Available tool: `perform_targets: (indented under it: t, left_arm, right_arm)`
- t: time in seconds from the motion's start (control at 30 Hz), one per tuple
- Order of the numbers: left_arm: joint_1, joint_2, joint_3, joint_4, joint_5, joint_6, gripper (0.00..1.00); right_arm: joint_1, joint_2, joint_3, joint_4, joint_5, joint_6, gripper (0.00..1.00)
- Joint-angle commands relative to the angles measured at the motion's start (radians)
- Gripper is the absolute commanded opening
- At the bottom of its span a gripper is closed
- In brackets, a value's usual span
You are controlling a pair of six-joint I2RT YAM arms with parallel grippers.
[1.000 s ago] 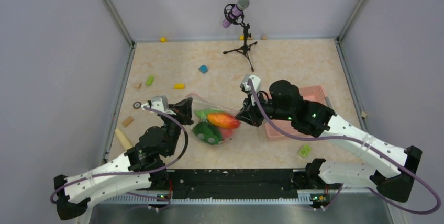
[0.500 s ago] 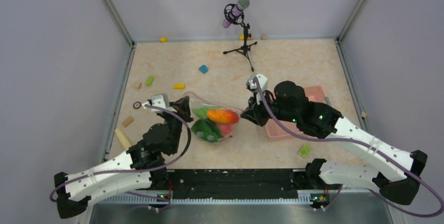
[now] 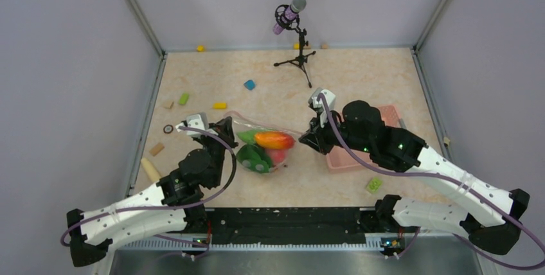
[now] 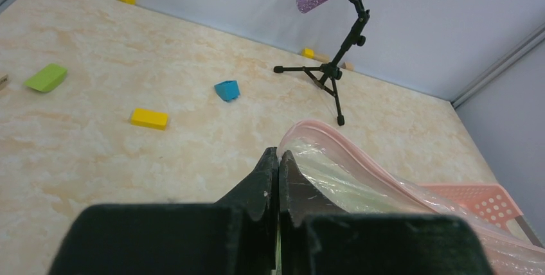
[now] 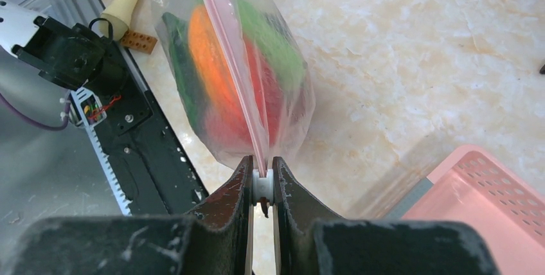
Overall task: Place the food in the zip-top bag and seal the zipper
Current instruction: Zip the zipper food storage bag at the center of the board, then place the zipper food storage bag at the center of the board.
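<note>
From where I stand, the food (image 3: 273,140) I can make out is inside the bag (image 3: 252,126), which is stretched between the two arms, just left of the pink basket (image 3: 339,162). The left gripper (image 4: 277,159) is pinched tight on one end of the bag's mouth. The right gripper (image 5: 262,175) is closed narrowly on the other end, right on the zipper (image 5: 232,56). Loading looks done and sealing is what's left. I cannot tell whether the strip is pressed shut along its length.
</note>
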State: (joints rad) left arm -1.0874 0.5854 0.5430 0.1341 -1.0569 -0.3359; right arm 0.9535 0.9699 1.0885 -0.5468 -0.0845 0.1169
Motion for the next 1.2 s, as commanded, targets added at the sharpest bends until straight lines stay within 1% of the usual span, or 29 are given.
perform_targets:
  t: [0.0,0.07,0.1,0.13,0.17,0.2,0.23,0.3,0.33,0.37,0.4,0.43,0.57,0.7,0.77,0.83,0.93,1.07,1.17]
  left_arm:
    - [0.043,-0.014,0.045,-0.02,-0.199,0.03,0.0]
    - [0.043,-0.014,0.039,-0.004,-0.125,0.042,0.0]
    - [0.044,-0.013,0.037,0.005,-0.089,0.049,0.0]
    - [0.043,-0.013,0.036,0.012,-0.05,0.054,0.0]
    - [0.043,-0.011,0.033,0.02,-0.016,0.056,0.0]
    - [0.044,-0.009,0.033,0.024,0.006,0.057,0.0]
    - [0.044,-0.008,0.034,0.027,0.024,0.057,0.0]
    - [0.043,0.0,0.034,0.033,0.038,0.057,0.0]
    - [0.044,0.004,0.033,0.034,0.041,0.057,0.0]
    - [0.043,0.009,0.034,0.034,0.044,0.057,0.0]
    - [0.043,0.013,0.036,0.036,0.044,0.059,0.0]
    - [0.044,0.018,0.038,0.035,0.042,0.06,0.0]
    - [0.045,0.028,0.041,0.038,0.021,0.061,0.0]
    - [0.046,0.037,0.05,0.031,-0.02,0.05,0.0]
    - [0.045,0.045,0.067,0.002,-0.042,0.029,0.0]
    - [0.044,0.055,0.096,-0.047,-0.012,0.0,0.0]
    - [0.046,0.056,0.119,-0.069,0.089,0.003,0.0]
    - [0.044,0.013,0.146,-0.069,0.346,0.061,0.0]
    - [0.044,-0.047,0.204,-0.116,0.506,0.058,0.0]
  right_arm:
    - [-0.002,-0.07,0.051,-0.067,0.03,0.008,0.06]
    - [-0.002,-0.059,0.05,-0.063,0.014,0.006,0.07]
    - [-0.002,-0.052,0.05,-0.059,0.005,0.004,0.08]
    - [-0.002,-0.045,0.049,-0.055,-0.005,0.003,0.12]
    - [-0.002,-0.039,0.048,-0.048,-0.017,0.001,0.19]
    - [-0.002,-0.033,0.046,-0.04,-0.029,-0.001,0.3]
    - [-0.002,-0.03,0.038,-0.024,-0.036,-0.002,0.43]
    - [-0.002,-0.032,0.013,0.028,-0.046,-0.003,0.68]
    - [-0.002,-0.034,0.003,0.058,-0.041,0.0,0.77]
    - [-0.002,-0.037,-0.006,0.083,-0.037,0.004,0.85]
    - [-0.002,-0.042,-0.013,0.106,-0.036,0.007,0.91]
    - [-0.002,-0.047,-0.018,0.122,-0.033,0.008,0.93]
    - [-0.002,-0.097,-0.042,0.166,0.004,0.017,0.94]
    - [-0.001,-0.168,-0.071,0.213,0.079,0.047,0.94]
    - [-0.002,-0.201,-0.086,0.231,0.118,0.058,0.94]
    - [-0.001,-0.234,-0.094,0.245,0.146,0.067,0.95]
    - [-0.002,-0.263,-0.101,0.254,0.169,0.074,0.97]
    - [-0.002,-0.287,-0.1,0.239,0.221,0.093,0.99]
    - [-0.002,-0.3,-0.094,0.219,0.292,0.108,0.99]
